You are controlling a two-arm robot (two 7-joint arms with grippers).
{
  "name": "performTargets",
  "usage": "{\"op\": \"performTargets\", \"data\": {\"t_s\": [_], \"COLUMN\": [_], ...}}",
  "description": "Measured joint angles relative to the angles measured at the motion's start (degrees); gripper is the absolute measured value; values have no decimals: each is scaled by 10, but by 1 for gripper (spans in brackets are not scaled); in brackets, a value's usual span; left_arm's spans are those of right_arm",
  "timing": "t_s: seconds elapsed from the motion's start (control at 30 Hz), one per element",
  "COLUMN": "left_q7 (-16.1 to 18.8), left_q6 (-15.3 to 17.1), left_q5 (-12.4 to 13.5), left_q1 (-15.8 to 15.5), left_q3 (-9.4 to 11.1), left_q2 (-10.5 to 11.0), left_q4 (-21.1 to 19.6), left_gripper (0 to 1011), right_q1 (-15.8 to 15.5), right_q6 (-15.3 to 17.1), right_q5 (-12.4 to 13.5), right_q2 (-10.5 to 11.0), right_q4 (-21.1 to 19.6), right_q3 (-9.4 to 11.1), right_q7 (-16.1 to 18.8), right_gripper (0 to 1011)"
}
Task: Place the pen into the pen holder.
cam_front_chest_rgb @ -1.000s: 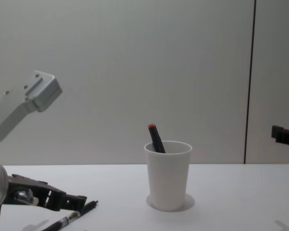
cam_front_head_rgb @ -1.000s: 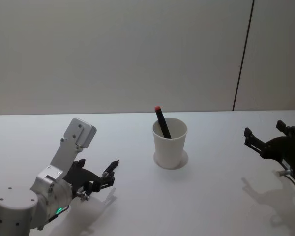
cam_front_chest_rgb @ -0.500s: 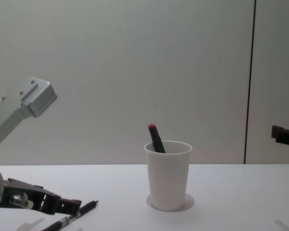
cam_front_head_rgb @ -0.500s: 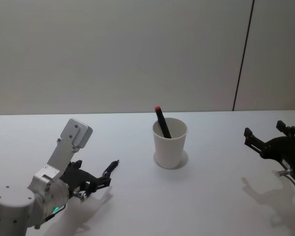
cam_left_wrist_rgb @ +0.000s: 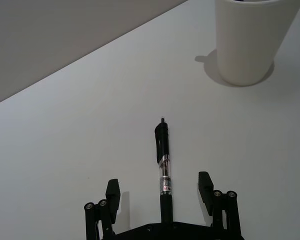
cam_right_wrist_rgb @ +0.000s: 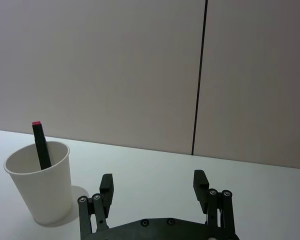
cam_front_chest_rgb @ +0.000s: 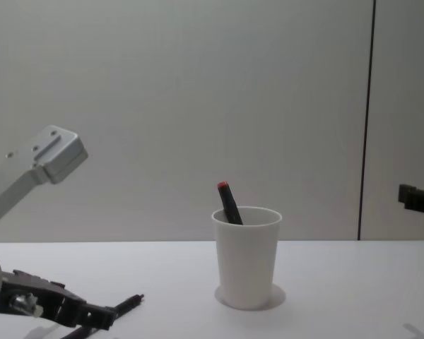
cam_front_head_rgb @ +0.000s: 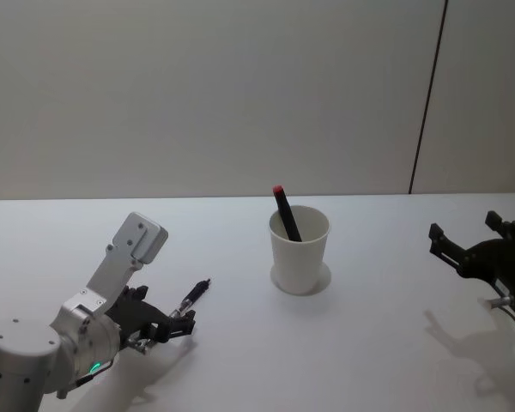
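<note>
The white bench [cam_front_head_rgb: 369, 352] takes up the lower half of the head view. Behind it is a plain grey wall [cam_front_head_rgb: 197, 86] with a dark vertical seam [cam_front_head_rgb: 427, 94] at upper right.

Lower left: the left tool [cam_left_wrist_rgb: 158, 190] sits low over the bench with its fingers spread. The pen [cam_front_head_rgb: 194, 294] lies flat between them and touches neither finger. Its front end runs under the tool's body.

Centre: the pen holder [cam_front_head_rgb: 299, 257] stands upright, well apart from the pen. A dark, red-capped marker [cam_front_head_rgb: 283, 213] leans against its left rim.

Right edge: the right tool [cam_right_wrist_rgb: 153, 179] is spread and grips nothing.
</note>
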Motion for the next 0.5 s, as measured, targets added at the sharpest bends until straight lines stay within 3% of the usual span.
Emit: {"op": "performTargets", "data": {"t_s": [0.5], "left_q7": [-37], "left_q6": [9], "left_q5": [24], "left_q1": [-9], "left_q3": [-2], "left_q2": [6], "left_q4": [14], "left_gripper": [1003], "right_q1": [0], "right_q6": [0], "right_q5": [0], "right_q2": [0], "right_q4": [0], "right_q3": [0], "right_q7": [0], "right_gripper": [1002]}}
